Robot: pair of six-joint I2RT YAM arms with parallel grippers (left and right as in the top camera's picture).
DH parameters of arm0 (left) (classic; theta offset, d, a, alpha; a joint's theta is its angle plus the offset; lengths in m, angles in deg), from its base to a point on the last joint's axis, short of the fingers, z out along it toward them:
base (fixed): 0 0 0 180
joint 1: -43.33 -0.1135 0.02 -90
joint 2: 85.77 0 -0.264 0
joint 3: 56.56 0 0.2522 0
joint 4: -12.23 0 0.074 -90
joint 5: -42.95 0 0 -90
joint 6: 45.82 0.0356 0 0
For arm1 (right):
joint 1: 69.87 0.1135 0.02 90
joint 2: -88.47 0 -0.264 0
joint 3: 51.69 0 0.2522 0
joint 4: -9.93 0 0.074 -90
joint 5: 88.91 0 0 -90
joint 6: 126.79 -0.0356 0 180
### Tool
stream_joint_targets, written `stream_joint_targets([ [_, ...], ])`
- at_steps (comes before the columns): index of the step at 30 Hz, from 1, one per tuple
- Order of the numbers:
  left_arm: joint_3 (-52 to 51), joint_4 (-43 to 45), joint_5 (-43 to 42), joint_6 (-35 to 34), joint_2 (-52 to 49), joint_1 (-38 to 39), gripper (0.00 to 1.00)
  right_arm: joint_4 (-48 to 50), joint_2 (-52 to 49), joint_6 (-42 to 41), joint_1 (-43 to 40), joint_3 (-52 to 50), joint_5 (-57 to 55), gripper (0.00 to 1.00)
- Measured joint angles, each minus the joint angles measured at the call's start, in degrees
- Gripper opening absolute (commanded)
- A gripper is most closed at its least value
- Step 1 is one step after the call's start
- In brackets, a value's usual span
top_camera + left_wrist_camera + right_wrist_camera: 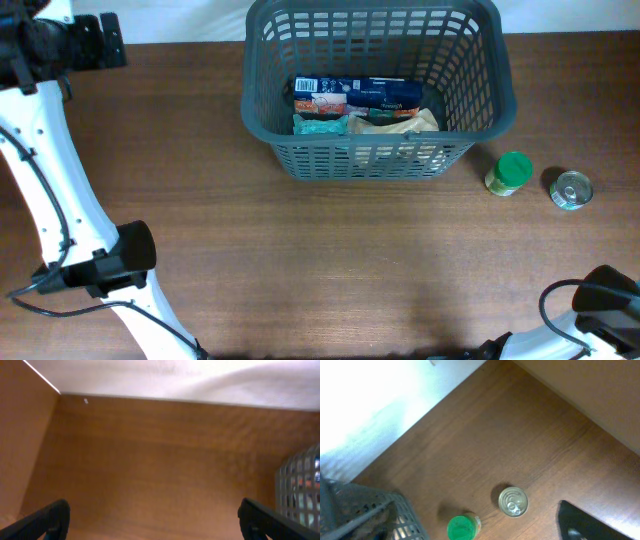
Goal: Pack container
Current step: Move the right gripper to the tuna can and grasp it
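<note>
The container, a dark grey slotted basket (262,110), stands at the back centre of the table. It holds a blue-and-white box (345,90), a teal packet (320,126) and a tan packet (405,122). Its corner shows in the left wrist view (300,487) and the right wrist view (367,505). My left gripper (155,522) is open and empty above bare table, at the far left back in the overhead view (95,42). Both fingers of my right gripper show; they sit far out to the sides with nothing held.
A green-lidded jar (510,172) and a small round metal can (571,189) stand right of the basket. Both also show in the right wrist view, the jar (462,527) left of the can (513,501). White cloth lies behind the table's back edge. My right arm (600,300) is at the front right.
</note>
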Motion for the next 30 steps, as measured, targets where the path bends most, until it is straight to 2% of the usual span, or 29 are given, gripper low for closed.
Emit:
stream_joint_targets([
  [3,-1.9,-1.4,0.0,-0.2,0.0,0.1,0.99,1.0,-1.2,0.0,0.0,-3.9,-2.1,0.88],
  [6,-2.3,-1.6,0.0,-0.4,0.0,0.1,0.99,5.9,-4.5,-0.4,0.0,-11.9,-3.6,0.88],
  [10,-2.3,-1.6,0.0,-0.4,0.0,0.1,0.99,11.8,-11.8,-4.2,0.0,-24.7,-4.6,0.98],
  [15,-2.3,-1.6,0.0,-0.4,0.0,0.1,0.99,20.8,-13.5,-8.8,0.0,-37.2,-4.8,1.0],
  [30,-2.3,-1.6,0.0,-0.4,0.0,0.1,0.99,31.2,-13.7,-10.3,0.3,-48.4,-4.8,0.99],
])
